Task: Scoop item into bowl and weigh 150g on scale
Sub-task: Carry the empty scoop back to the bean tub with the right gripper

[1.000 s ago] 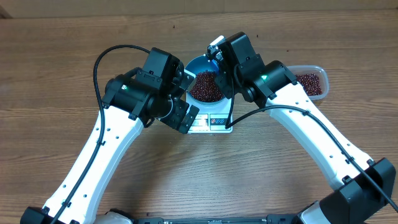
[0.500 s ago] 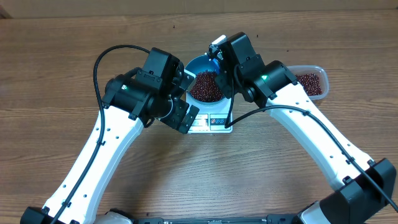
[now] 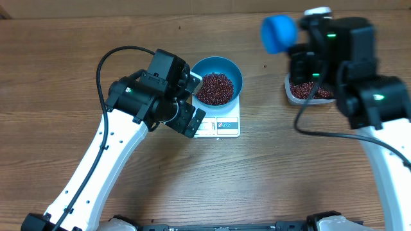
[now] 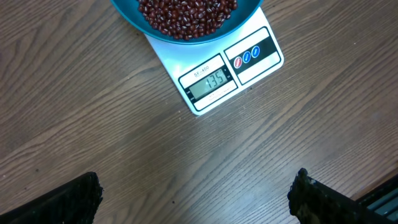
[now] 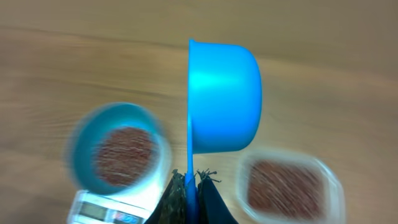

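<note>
Many beans (image 3: 214,88) fill the bowl (image 3: 232,69) on the scale (image 3: 221,126). Left claw (image 4: 196,200) hangs released over the bench (image 4: 124,143); right claw (image 5: 191,183) clenches the scoop (image 5: 224,99) near the right-hand tub (image 5: 289,183).

Table: we see a brown wood-grain tabletop (image 3: 58,70) filling nearly the whole of every view, and in the overhead view its grain runs left to right.
Far edge: we make out a paler tan strip (image 3: 128,5) along the top of the overhead view, beyond the wood, but we cannot tell what it is.
Surface: we notice a matte finish with a few small dark specks (image 3: 179,27).
Light: we find it soft and even, with only faint shadows on the wood.
Right wrist view: we see the same wood paler and blurred.
</note>
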`<act>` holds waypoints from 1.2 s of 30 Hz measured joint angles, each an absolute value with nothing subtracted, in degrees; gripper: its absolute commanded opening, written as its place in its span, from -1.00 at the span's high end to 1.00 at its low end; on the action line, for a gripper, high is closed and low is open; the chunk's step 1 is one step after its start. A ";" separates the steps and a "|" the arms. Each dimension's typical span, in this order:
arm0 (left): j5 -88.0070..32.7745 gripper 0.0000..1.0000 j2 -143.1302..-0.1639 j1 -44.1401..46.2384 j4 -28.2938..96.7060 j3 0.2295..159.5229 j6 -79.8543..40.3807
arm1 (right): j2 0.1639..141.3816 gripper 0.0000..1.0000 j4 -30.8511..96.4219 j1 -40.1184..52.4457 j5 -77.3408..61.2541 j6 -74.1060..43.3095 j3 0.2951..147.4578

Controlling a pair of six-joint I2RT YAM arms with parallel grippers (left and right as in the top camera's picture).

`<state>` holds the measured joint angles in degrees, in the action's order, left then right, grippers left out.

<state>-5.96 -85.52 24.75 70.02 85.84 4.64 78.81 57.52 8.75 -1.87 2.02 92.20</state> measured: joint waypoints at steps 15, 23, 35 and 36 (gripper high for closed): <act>-5.93 -0.99 -85.52 24.75 70.04 85.84 4.64 | 94.96 0.93 71.61 2.33 10.46 -3.86 92.25; -5.93 -0.99 -85.52 24.75 70.02 85.84 4.64 | 100.29 0.93 71.07 2.33 11.31 -3.88 92.25; -5.93 -0.99 -85.52 24.75 70.04 85.84 4.64 | 102.13 0.93 69.25 2.33 11.35 -1.65 92.27; -5.93 -0.99 -85.52 24.75 70.02 85.84 4.64 | 102.13 0.93 68.77 2.33 11.33 -1.23 92.27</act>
<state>-5.93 -85.52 24.75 70.02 85.84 4.64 102.13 68.77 2.33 11.33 -1.23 92.27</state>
